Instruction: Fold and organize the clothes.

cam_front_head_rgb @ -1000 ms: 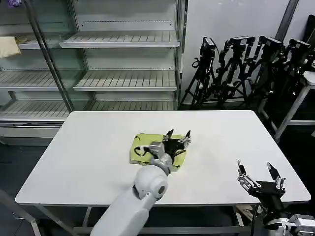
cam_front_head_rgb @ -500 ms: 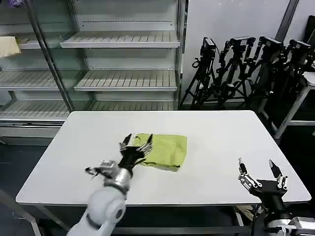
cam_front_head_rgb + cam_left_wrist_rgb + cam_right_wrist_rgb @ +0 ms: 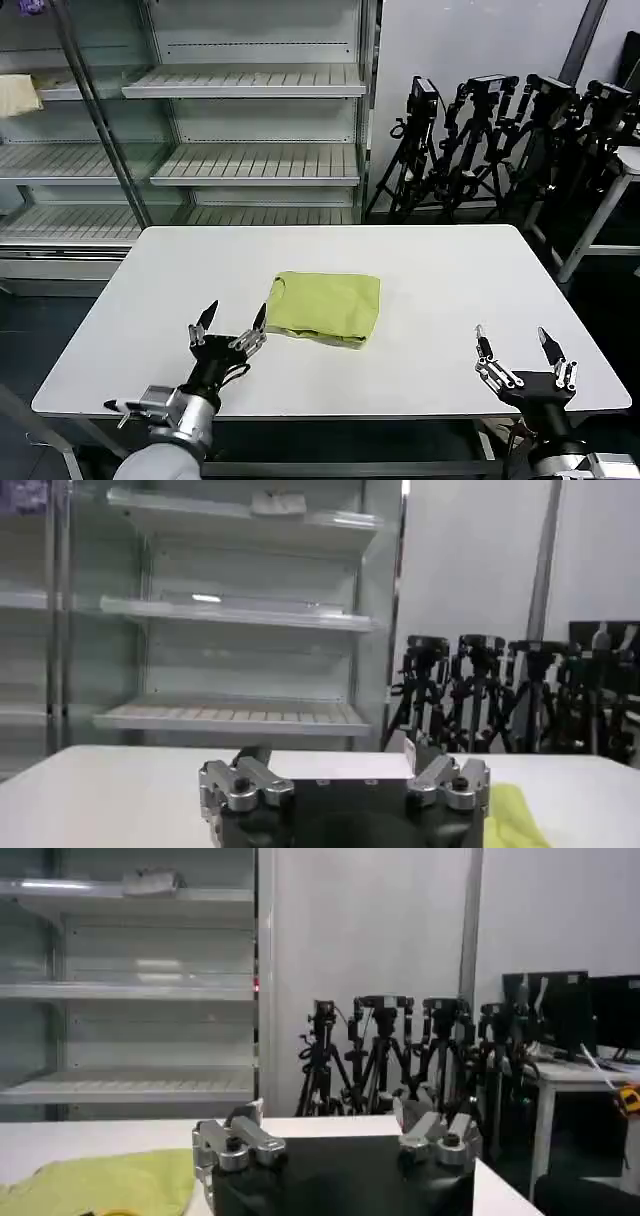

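While the lime shirt (image 3: 325, 307) lies folded into a compact rectangle near the middle of the white desk (image 3: 460, 270), both arms hover high at the near edge, well apart from it. Its collar end faces left and its edges look fairly square, so the folding itself appears done; what may remain is tidying or moving it, though that is only a judgement.

At the near left, the left gripper (image 3: 229, 326) hovers with its jaws spread apart and empty, pointing toward the shirt's left side. From its wrist camera a sliver of the yellow-green cloth (image 3: 515, 815) shows just past the gripper (image 3: 345, 780). At the near right corner, the right gripper (image 3: 515, 345) is likewise spread wide and holds nothing, with the shirt (image 3: 100, 1183) off to one side of it (image 3: 335, 1138).

Placed like this, the arms leave the fold undisturbed and clear of the head camera's sight.
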Robot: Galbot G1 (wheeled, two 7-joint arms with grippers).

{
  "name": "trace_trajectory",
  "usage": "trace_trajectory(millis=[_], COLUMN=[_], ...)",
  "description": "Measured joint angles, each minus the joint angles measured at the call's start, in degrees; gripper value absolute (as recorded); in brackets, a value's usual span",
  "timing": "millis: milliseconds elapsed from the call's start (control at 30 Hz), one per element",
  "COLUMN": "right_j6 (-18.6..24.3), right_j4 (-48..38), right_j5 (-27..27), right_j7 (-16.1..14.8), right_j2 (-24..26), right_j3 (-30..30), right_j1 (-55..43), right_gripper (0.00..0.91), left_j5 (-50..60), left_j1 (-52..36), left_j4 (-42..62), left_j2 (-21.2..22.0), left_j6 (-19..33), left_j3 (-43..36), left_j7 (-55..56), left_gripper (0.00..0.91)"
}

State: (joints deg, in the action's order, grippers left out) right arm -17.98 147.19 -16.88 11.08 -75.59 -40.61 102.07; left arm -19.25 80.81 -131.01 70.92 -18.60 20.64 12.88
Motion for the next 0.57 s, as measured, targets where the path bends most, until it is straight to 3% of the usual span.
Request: trace_trajectory(millis=[567], right_j6=[-1.1], right_j4=[0.0], right_j5=[1.9], right_j7=[0.6], right_j2=[0.3], right_j3=[1.4], right_j1=[0.4], right_gripper=[0.907], left_j5=[4.8], left_j1=[8.5], left_j4=[-4.7], left_j2=[1.2], left_j6=[2.9], left_j3=[1.8], left_j7=[-1.4], left_gripper=[0.907])
